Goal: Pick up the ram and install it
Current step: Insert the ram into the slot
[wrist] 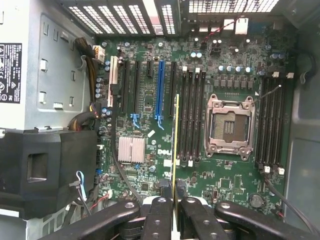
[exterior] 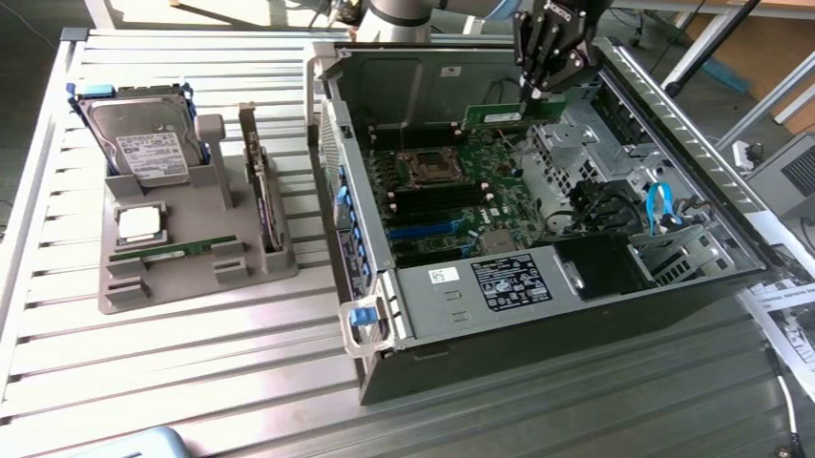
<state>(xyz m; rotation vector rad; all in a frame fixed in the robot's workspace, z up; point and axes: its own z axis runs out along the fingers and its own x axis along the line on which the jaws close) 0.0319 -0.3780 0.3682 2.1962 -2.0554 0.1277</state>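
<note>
Grey slatted metal makes up the counter (exterior: 191, 363). At the exterior view's left a grey tray (exterior: 128, 296) sits on it. The tray carries a hard drive (exterior: 147, 134) propped at the back, a square CPU (exterior: 137, 222) below it, and a thin green stick (exterior: 172, 250) lying flat near the front. An upright card (exterior: 261, 191) stands on edge along the tray's right side.

Just right of the tray lies the open case (exterior: 395, 86), with its motherboard (exterior: 446, 191) facing up. The empty CPU socket (exterior: 427, 167) sits near the board's upper middle.

Further right, over the back of the case, the black gripper (exterior: 541, 91) hangs down with its jaws clamped on the ram (exterior: 497, 114). The ram is green and held on edge above the board.

In the wrist view the gripper (wrist: 175, 202) pinches the ram (wrist: 176, 150) from both sides. The ram shows edge-on as a thin line over the motherboard (wrist: 145, 185), between a blue slot (wrist: 160, 90) and the black memory slots (wrist: 192, 115) beside the socket (wrist: 227, 125). I cannot tell whether it touches the board.
</note>
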